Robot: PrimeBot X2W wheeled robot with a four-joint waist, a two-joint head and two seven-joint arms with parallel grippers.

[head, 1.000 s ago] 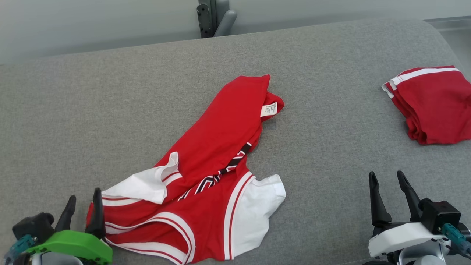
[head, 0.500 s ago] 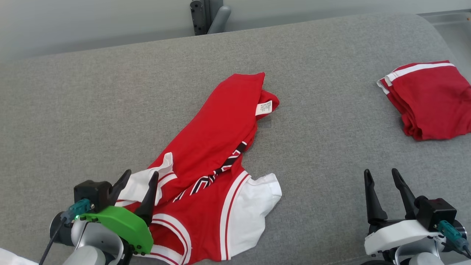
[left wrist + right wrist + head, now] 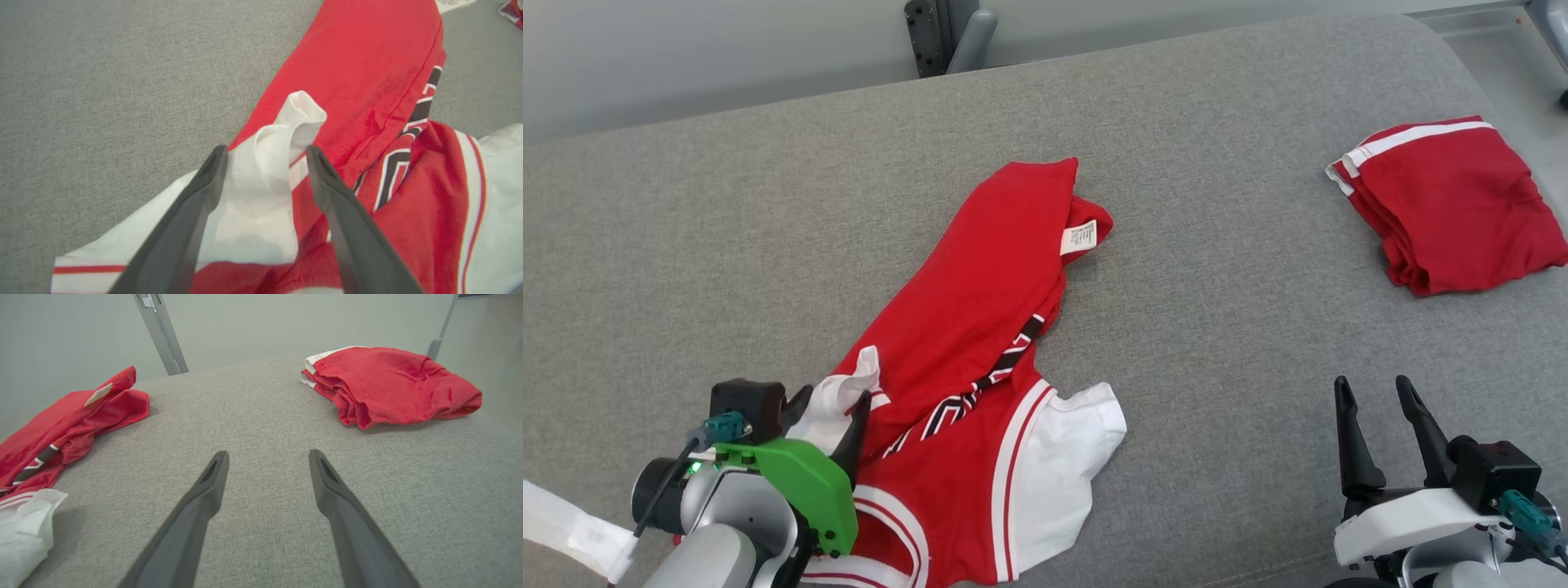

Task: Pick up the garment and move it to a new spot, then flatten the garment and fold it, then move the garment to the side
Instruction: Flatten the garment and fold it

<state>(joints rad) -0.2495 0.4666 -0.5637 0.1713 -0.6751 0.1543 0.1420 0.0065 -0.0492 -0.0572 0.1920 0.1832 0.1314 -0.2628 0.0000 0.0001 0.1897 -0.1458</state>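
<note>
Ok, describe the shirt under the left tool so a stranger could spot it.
On the grey padded surface, look front left, beneath the open left tool. That jersey sprawls crumpled, showing white sleeves and black lettering; the other red garment, far right, is folded.

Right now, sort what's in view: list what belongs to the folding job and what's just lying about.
Job: crumpled red-and-white garment; left gripper, jaws open astride its white fold.
Lying about: folded red garment, far right; metal post behind.
</note>
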